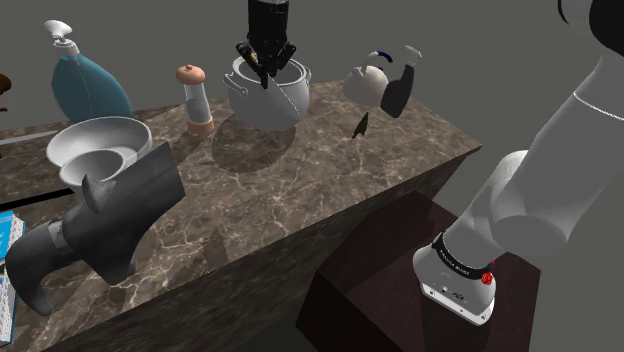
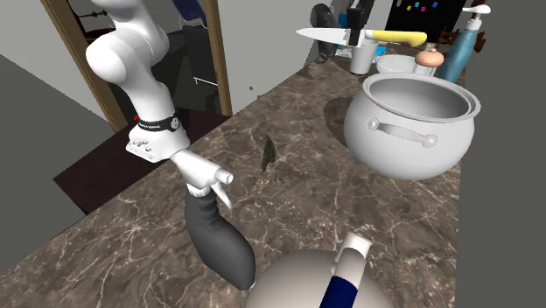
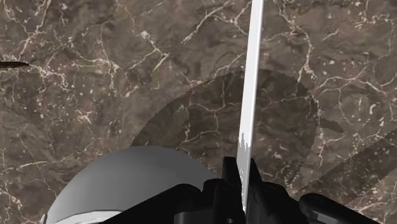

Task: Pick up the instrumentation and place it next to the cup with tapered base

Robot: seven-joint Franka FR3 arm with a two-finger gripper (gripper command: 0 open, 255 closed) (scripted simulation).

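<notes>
Black fingers (image 3: 230,183) of the gripper (image 3: 243,184) pinch the knife (image 3: 252,76) near the base of its blade, which runs out edge-on over the brown marble counter (image 3: 95,83). The second exterior view shows it hanging level in the air, handle yellow, up beyond the grey pot (image 2: 411,144). White lettering on the arm's black band (image 1: 462,262) is too small to read. Bare marble lies open between the pot and the counter's edge beside the stand (image 1: 380,290).

Brown veined marble counter (image 1: 300,190); plain grey wall (image 1: 480,50) behind; wooden door frame (image 2: 225,70) nearby.
</notes>
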